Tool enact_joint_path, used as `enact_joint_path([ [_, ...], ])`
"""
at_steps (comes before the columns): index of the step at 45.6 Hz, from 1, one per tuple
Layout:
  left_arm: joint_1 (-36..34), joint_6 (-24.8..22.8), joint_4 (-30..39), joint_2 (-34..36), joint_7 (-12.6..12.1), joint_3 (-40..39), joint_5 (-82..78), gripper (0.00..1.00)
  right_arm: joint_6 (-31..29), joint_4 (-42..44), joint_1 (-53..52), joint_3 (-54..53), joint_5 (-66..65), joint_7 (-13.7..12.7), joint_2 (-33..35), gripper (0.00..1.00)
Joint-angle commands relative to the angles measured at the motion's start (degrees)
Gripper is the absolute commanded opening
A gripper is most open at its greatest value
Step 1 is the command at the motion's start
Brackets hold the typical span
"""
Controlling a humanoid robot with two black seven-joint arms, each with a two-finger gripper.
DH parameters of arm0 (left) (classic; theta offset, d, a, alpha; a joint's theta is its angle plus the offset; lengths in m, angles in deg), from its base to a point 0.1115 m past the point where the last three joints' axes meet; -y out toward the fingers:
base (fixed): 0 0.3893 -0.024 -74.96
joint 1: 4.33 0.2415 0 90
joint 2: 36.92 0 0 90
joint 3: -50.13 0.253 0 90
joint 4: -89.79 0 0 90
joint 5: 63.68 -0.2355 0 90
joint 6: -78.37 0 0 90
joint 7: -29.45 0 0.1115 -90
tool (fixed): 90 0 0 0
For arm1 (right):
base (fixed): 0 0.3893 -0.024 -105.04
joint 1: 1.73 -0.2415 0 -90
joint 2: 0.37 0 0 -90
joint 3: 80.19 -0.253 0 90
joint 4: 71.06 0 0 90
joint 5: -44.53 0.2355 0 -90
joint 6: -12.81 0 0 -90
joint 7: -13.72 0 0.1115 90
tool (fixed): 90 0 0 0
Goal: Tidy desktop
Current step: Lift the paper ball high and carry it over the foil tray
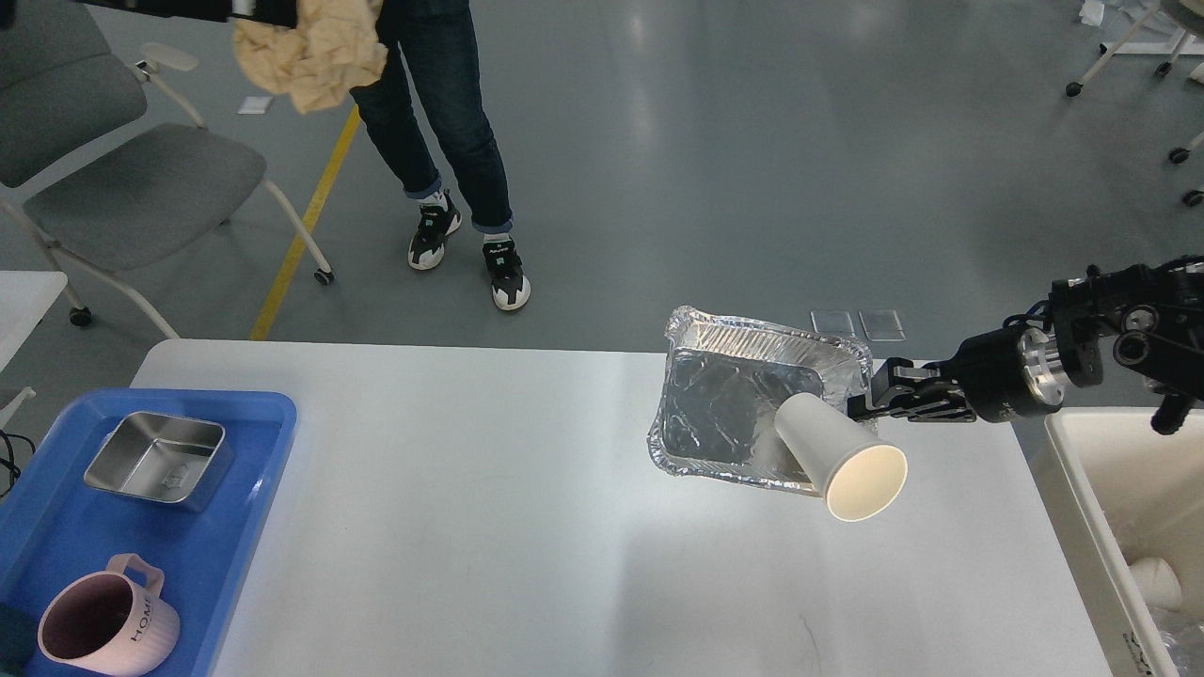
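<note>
The white bench (pixel 489 508) fills the lower view, its far edge running across the middle and the grey floor seen beyond. A blue tray (pixel 56 527) is set on its left end, and a cream bin (pixel 1091 489) is seen just beside its right end. A crumpled foil tray (pixel 724 404) is held tilted above the bench's right part, gripped at its right rim by the right end effector (pixel 870 400), which is clamped on it. A white paper cup (pixel 837 461) is seen on its side in front of the foil tray, mouth toward the camera. On the blue tray, a steel box (pixel 155 459) and a pink mug (pixel 103 625) are placed. The left end effector is at the top left edge of the view, holding a crumpled beige paper.
</note>
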Motion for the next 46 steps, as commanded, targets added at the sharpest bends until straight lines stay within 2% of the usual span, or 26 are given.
enact_joint_path([
  [1,0.05,1.57,-7.52,-11.35,0.03,0.19,-2.54,0.0,-0.48,0.21,-0.95,0.19,0.01,0.01,-0.98,0.0],
  [5,0.31,2.8,-10.07,-16.72,0.12,2.2,-3.16,0.0,-1.36,0.47,-1.12,0.19,0.01,-0.08,-1.33,0.0],
  [15,0.4,7.99,-11.65,-24.98,0.91,10.12,-2.46,0.0,-2.15,0.82,-0.51,0.8,0.01,-0.08,-3.18,0.0],
  [22,0.4,8.34,-15.61,-31.31,0.91,11.26,-2.72,0.0,-2.15,0.82,-0.51,0.89,0.01,-0.08,-4.59,0.0],
  [34,0.84,8.69,-15.79,-36.68,0.99,16.1,-2.46,0.0,-2.41,1.17,-0.33,0.98,0.01,-0.08,-4.85,0.0],
  [36,0.84,8.61,-15.88,-37.21,1.52,16.45,-2.46,0.0,-3.11,1.35,-0.33,0.89,0.09,-0.08,-4.94,0.0],
  [40,0.84,8.52,-15.79,-38.17,4.24,17.24,-2.63,0.0,-4.61,1.61,-0.24,0.98,0.01,-0.17,-5.29,0.0],
  [46,0.75,8.52,-15.79,-39.67,4.77,20.31,-2.54,0.0,-4.96,2.75,-0.42,1.07,0.01,-0.17,-6.7,0.0],
])
